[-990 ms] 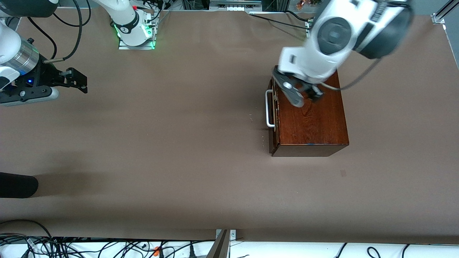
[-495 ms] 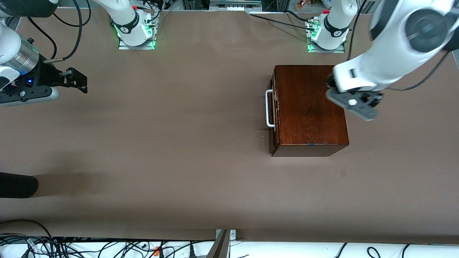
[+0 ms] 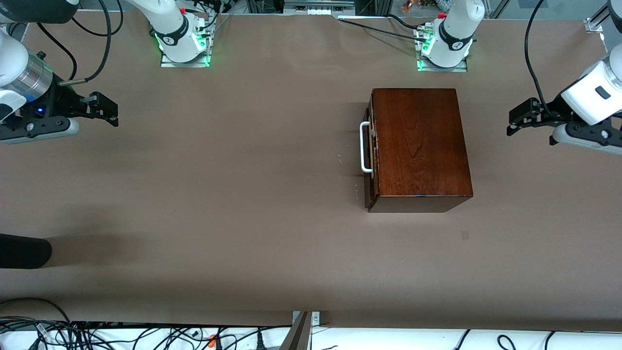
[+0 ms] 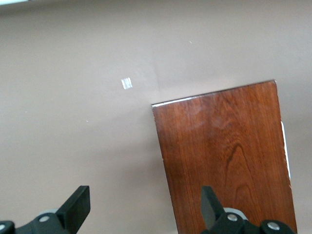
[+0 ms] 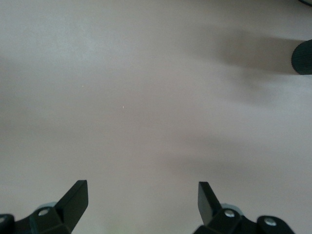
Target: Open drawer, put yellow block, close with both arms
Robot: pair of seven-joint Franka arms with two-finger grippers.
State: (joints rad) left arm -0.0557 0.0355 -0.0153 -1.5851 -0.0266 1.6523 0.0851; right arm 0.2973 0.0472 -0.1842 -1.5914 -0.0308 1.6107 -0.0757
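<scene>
My left pincer [image 3: 515,119] hangs wide open, empty, over bare surface [image 3: 243,194] at my left arm's end — the wooden box [image 3: 418,146] just beside it, its drawer [image 3: 370,146] shut, white handle [image 3: 363,147] facing away. My right pincer [image 3: 109,109] waits, gaping and empty too, well apart at the right arm's end.

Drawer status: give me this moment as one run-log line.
drawer: shut, handle free | yellow block: not in view | left claw: open, over table beside box | right claw: open, waiting at right arm's end

The drawer [image 3: 369,148] (white bar handle) sits shut in its reddish-brown box.
</scene>
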